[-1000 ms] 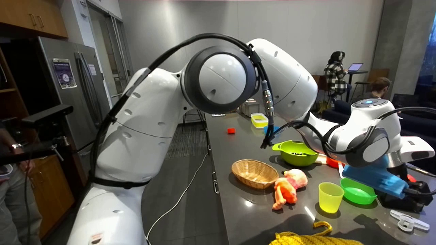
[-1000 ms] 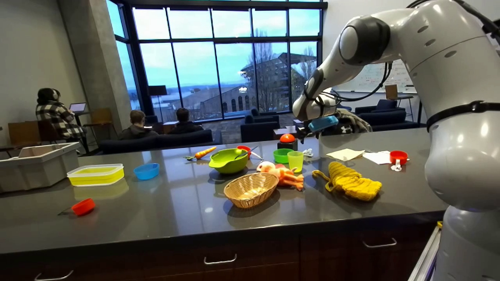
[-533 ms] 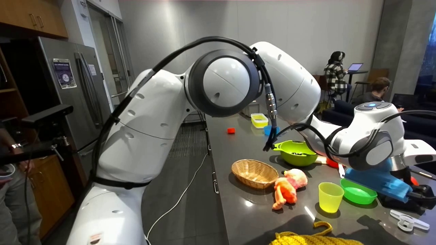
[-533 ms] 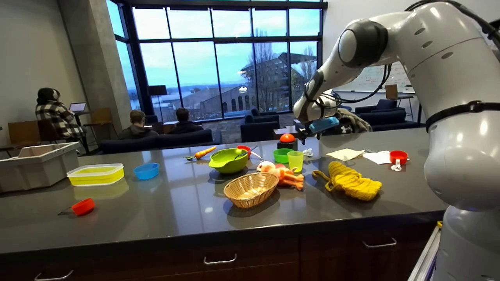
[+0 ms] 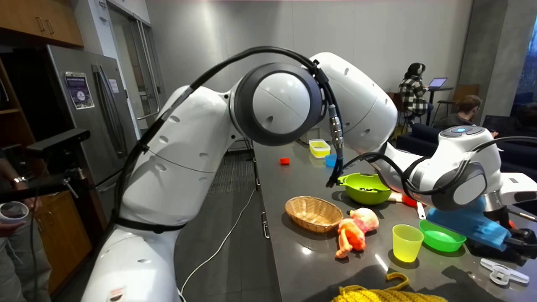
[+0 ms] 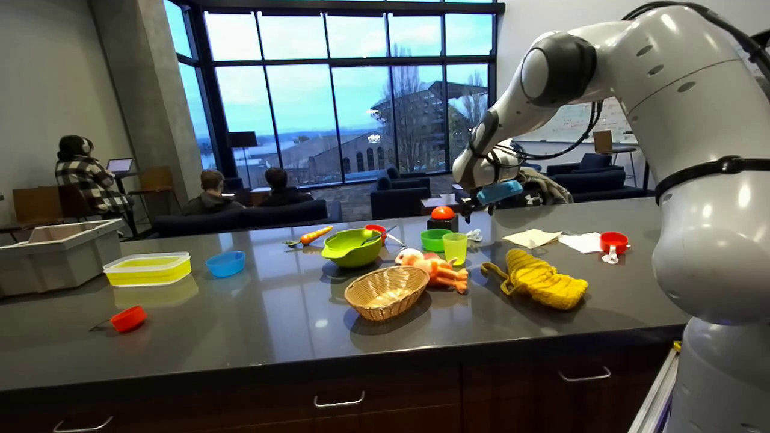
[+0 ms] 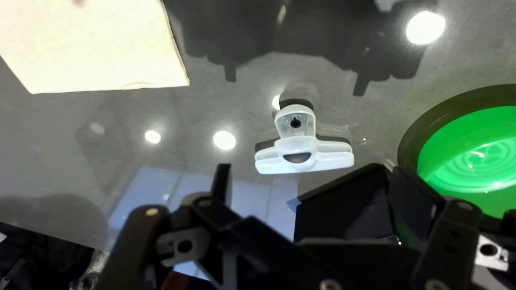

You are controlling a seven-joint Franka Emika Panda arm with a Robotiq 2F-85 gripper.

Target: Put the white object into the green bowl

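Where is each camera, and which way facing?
In an exterior view: beside the white robot arm, facing along the glossy grey counter; arm spans the picture.
In an exterior view: before the counter, facing across it to black-framed windows; the arm shows at right.
Wrist view: on the arm, facing down at a white plastic clip; black gripper shows below.
Both exterior views share the oval wicker basket.

Wrist view, centre: white clip (image 7: 300,144), smooth, faintly glossy plastic look. Right edge: green bowl (image 7: 449,145), shiny plastic. Upper left: cream sheet (image 7: 92,44), matt paper. Beneath: dark countertop (image 7: 133,114), polished, bright reflections. In both exterior views, lower half: basket (image 6: 386,311), rough woven wicker; yellow knitted piece (image 6: 544,282), coarse cloth.
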